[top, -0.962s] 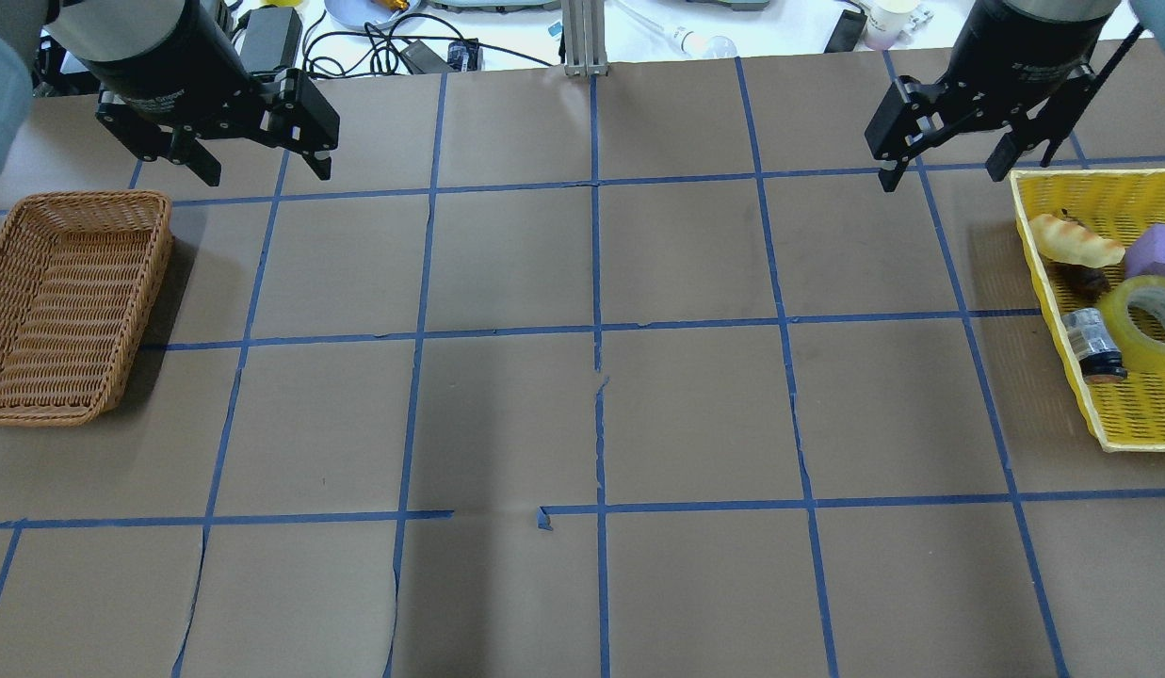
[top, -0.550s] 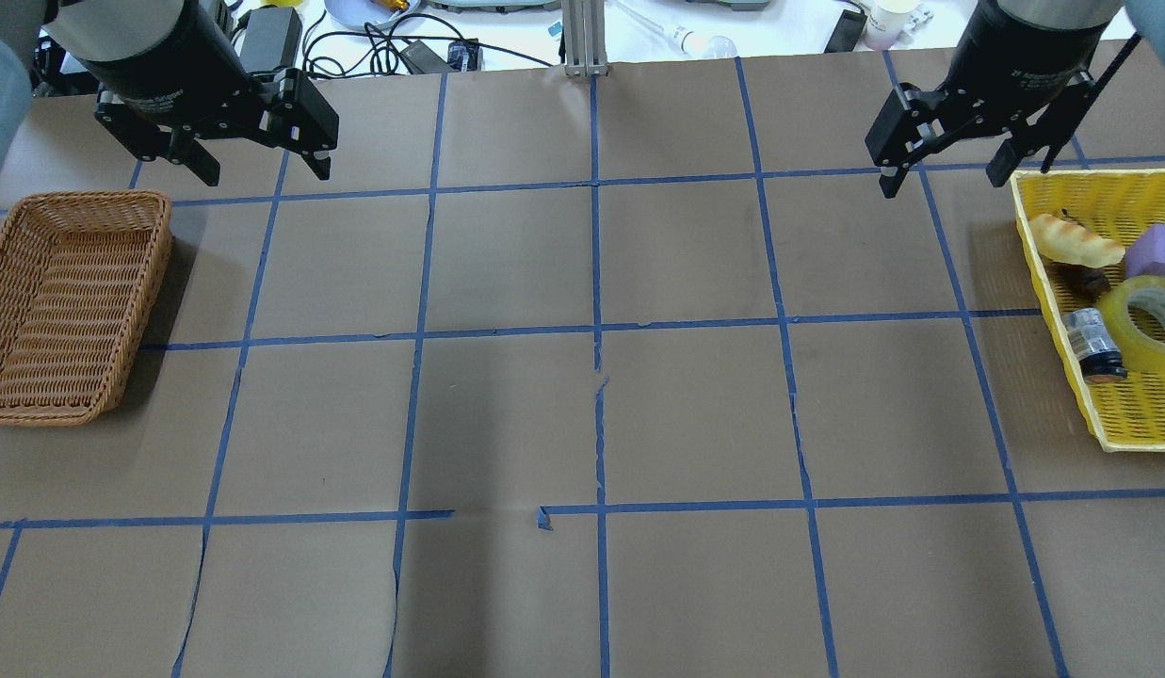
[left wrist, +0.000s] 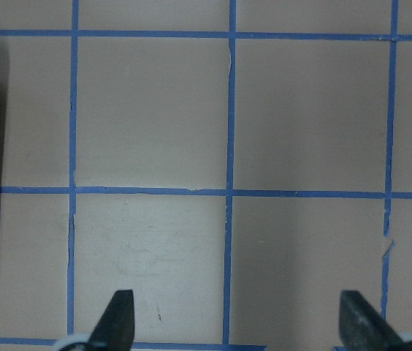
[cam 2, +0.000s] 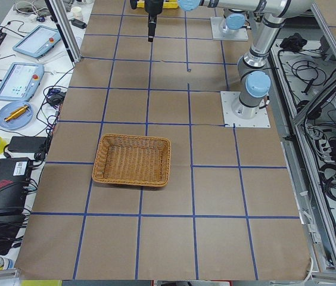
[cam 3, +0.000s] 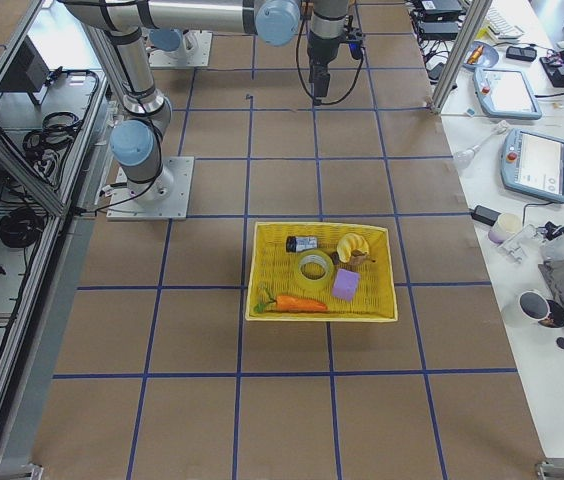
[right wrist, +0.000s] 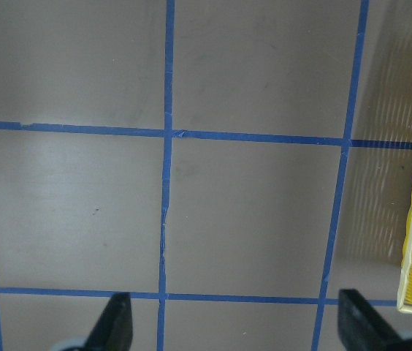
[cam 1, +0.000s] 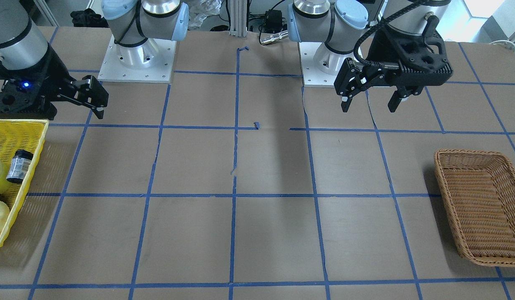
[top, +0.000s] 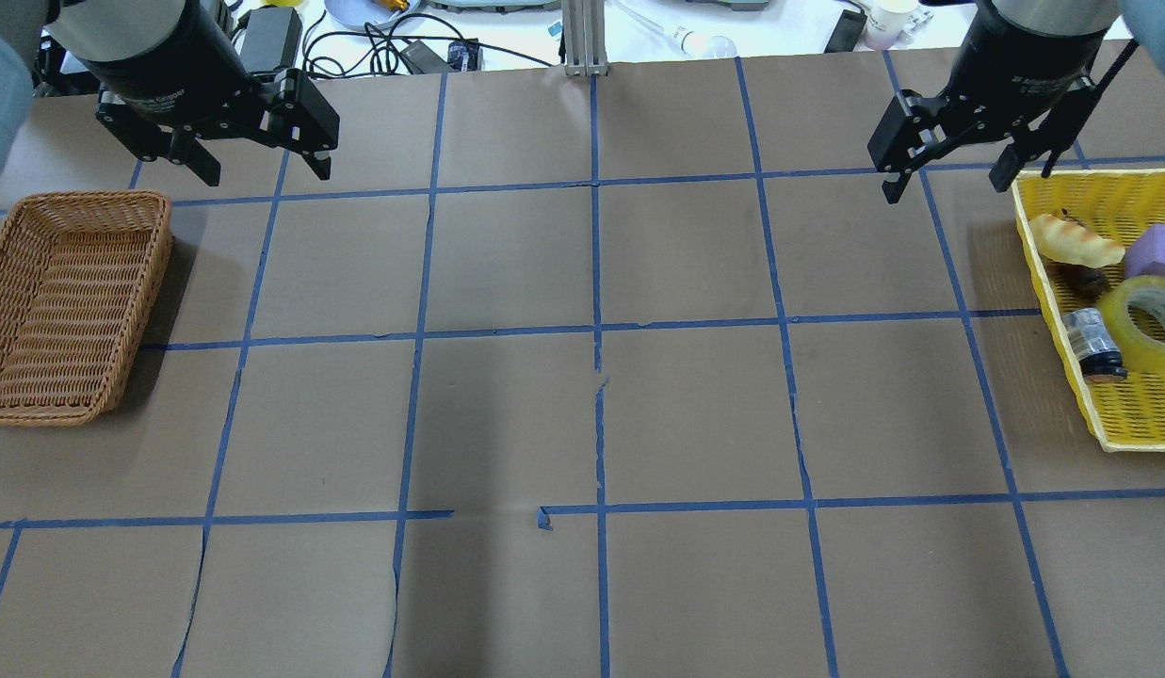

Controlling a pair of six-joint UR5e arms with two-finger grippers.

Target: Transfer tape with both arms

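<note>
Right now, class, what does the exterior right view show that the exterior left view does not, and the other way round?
Only the exterior right view shows what lies in the yellow basket: the tape, a bottle, a carrot and a purple block. Only the exterior left view shows the wicker basket. Both show the table with its blue grid lines.
</note>
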